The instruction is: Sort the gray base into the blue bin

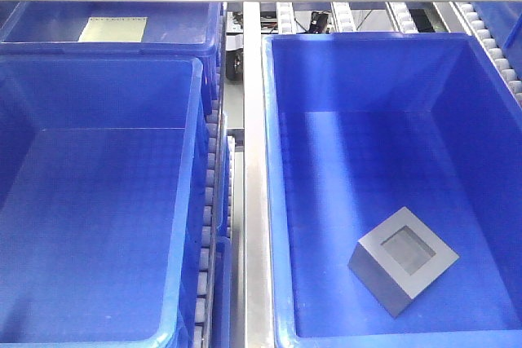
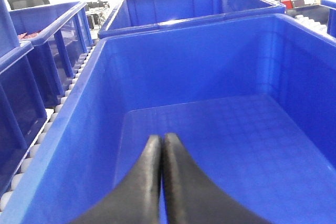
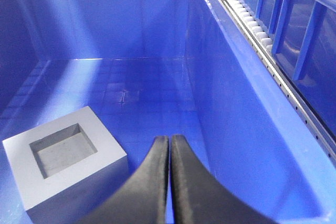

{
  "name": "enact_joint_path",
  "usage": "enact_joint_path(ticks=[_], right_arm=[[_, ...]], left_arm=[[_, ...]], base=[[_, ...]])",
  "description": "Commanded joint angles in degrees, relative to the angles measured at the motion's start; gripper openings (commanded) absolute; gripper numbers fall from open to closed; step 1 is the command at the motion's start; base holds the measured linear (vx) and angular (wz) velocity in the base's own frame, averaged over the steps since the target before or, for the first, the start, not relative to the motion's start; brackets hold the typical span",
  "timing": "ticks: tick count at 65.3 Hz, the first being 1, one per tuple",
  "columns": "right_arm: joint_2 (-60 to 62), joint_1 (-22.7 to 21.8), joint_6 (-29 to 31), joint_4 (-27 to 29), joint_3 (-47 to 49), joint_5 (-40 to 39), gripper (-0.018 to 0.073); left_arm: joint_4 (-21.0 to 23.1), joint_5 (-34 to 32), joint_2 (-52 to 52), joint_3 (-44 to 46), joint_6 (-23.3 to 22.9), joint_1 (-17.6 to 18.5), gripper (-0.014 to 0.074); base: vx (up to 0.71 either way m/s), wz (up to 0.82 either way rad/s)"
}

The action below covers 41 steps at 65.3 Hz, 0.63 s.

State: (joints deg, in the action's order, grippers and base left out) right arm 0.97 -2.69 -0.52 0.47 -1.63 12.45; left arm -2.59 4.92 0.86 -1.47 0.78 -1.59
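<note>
The gray base (image 1: 404,260) lies on the floor of the right blue bin (image 1: 269,201), near its front right, recessed opening facing up. In the right wrist view the gray base (image 3: 65,163) sits at lower left, just left of my right gripper (image 3: 169,138), which is shut with nothing between its black fingers and hangs in front of that bin (image 3: 247,129). My left gripper (image 2: 161,137) is shut and empty too, in front of the left blue bin (image 2: 105,77), facing its bare floor. Neither gripper shows in the front view.
A steel rail (image 1: 254,201) and a roller strip (image 1: 214,193) run between the two front bins. Behind the left bin stands another blue bin (image 1: 114,45) holding a pale flat sheet (image 1: 114,28). More blue bins (image 2: 47,40) flank the left one; roller track (image 3: 252,22) runs along the right.
</note>
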Motion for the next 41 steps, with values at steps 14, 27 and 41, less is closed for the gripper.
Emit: enact_joint_path(ticks=[14,27,41], right_arm=[[0.0,0.0,0.5,-0.5,0.0,-4.0,-0.0005],[0.0,0.0,0.5,-0.5,0.0,-4.0,-0.0005],[0.0,0.0,0.5,-0.5,0.0,-4.0,-0.0005]], left_arm=[[0.1,-4.3,0.6,1.2,-0.1,0.1,-0.0006],[0.1,-4.3,0.6,1.2,-0.1,0.1,-0.0006],[0.1,-4.3,0.6,1.2,-0.1,0.1,-0.0006]], base=[[0.0,0.0],[0.0,0.0],[0.0,0.0]])
